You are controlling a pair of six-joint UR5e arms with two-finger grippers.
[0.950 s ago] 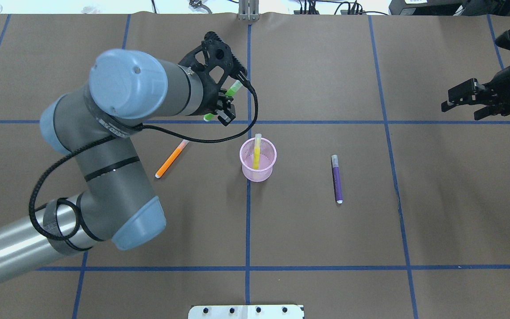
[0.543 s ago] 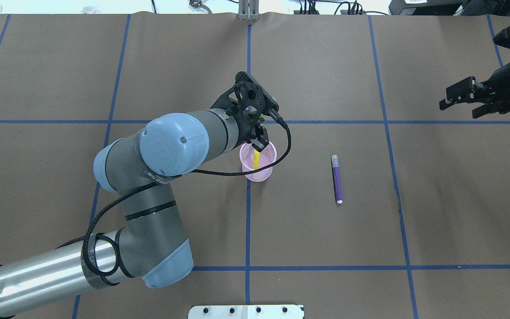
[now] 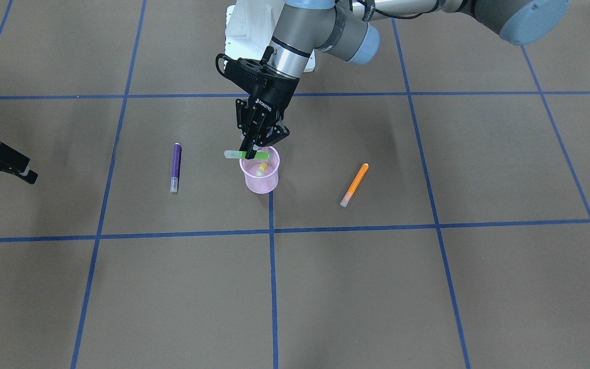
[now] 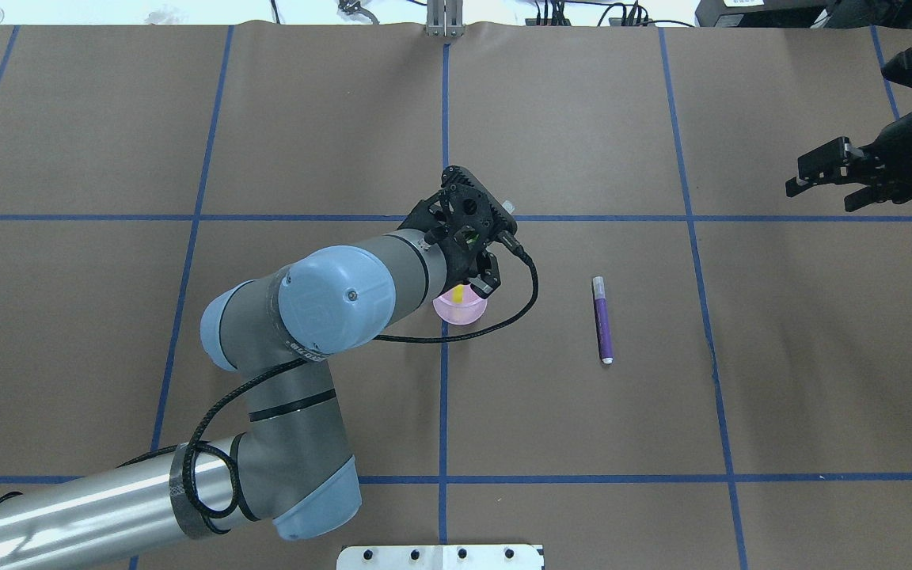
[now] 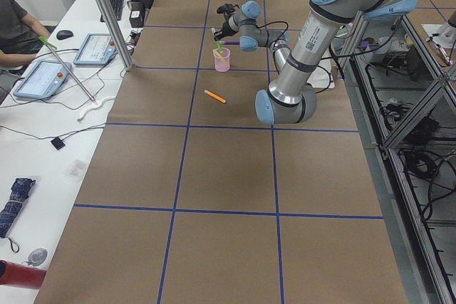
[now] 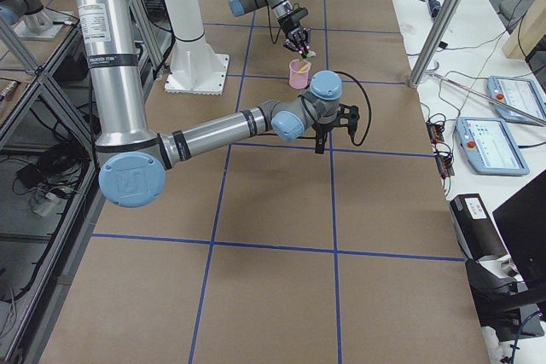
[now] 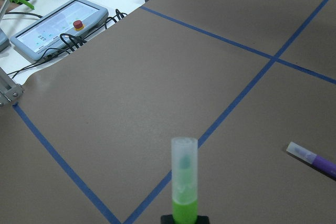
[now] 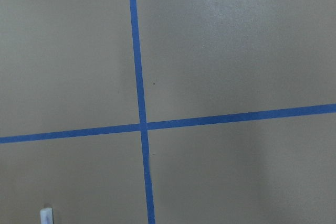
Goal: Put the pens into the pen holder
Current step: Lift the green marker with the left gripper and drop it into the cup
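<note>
- The pen holder (image 3: 260,183) is a small pink mesh cup. It narrows toward its base and stands upright on the brown tabletop (image 3: 377,287), just left of center in the front-facing view.
- The yellow pen (image 3: 261,168) is already inside it, leaning with its pale cap near the rim.
- The purple pen (image 3: 175,166) lies flat on the tabletop to the frame-left of the cup, and the orange pen (image 3: 354,184) lies flat to the frame-right. Both are well apart from the cup.
- My left fingers (image 3: 250,152) are clamped on the green pen (image 3: 232,154) near its middle.
- The pen is held about level across the far-left part of the cup's rim, with its translucent cap sticking out to frame left. I cannot tell whether it touches the rim.
- My right fingers (image 3: 27,171) are at the far left edge of the front-facing view, apart and holding nothing, well away from every pen.
- In the overhead view my left arm covers most of the cup. Only a crescent of pink (image 4: 460,310) and a bit of yellow (image 4: 458,293) show below the left fingers (image 4: 484,283). The orange pen is hidden there, while the purple one (image 4: 602,319) lies in plain view right of center.
- My left wrist camera shows the green pen (image 7: 184,187) rising from the bottom center with its pale cap uppermost, and the capped end of the purple pen (image 7: 315,158) at the lower right. The cup is not in that frame.
- My right wrist camera shows only the tabletop and crossing blue tape lines (image 8: 139,124), plus a small pale tip in the lower left corner that I cannot identify.
</note>
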